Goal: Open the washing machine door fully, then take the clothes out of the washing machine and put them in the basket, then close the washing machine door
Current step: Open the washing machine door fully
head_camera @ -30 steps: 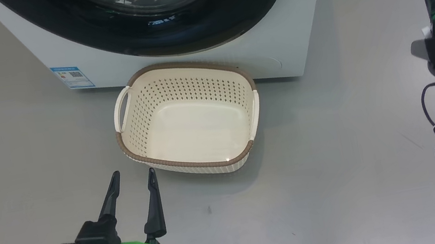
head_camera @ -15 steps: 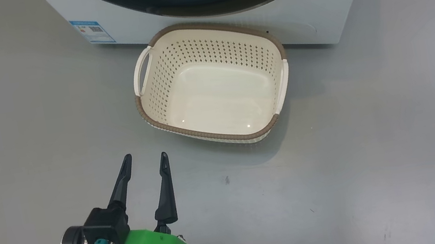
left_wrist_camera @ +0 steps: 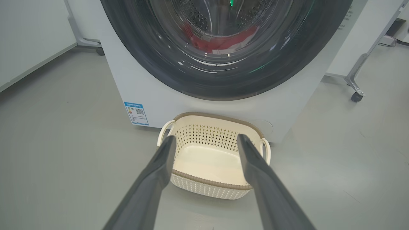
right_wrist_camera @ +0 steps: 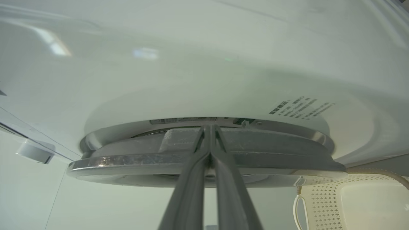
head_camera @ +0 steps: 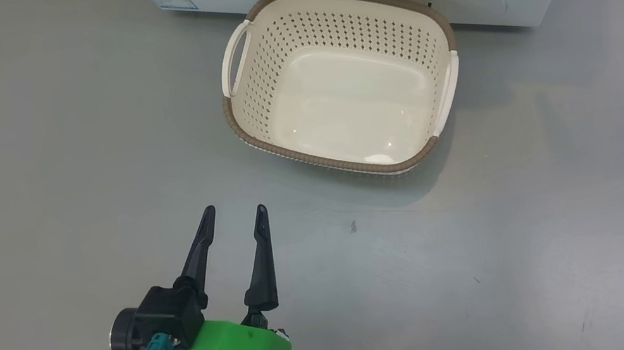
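— Washing machine door [left_wrist_camera: 223, 75] is the worry; reading from the left, what could go wrong?

— Take the left pincer [head_camera: 235, 210]; it hangs released over the floor [head_camera: 31, 186], grasping nothing; the basket [head_camera: 262, 91] sits just ahead of its tips, and the washing machine [left_wrist_camera: 159, 99] rises right behind that. Whether the two touch I cannot tell. A careless push forward would, I judge, shove so light a basket aside; garments pulled out could then land on the floor.

— And on the right?

— There the right pincer [right_wrist_camera: 209, 127] is clenched on nothing; its tips sit at the door's edge, at a grey block that may be the handle. Closed tips on a smooth curved rim could skid off; the door would then not swing. Whether the latch has let go I cannot tell.

— How does the door look?

— Wide glossy black ring, bulging clear glass at its centre; beyond the left pincer, above the basket, it appears shut against the front; the clothes [left_wrist_camera: 220, 40] show red and white through the glass.
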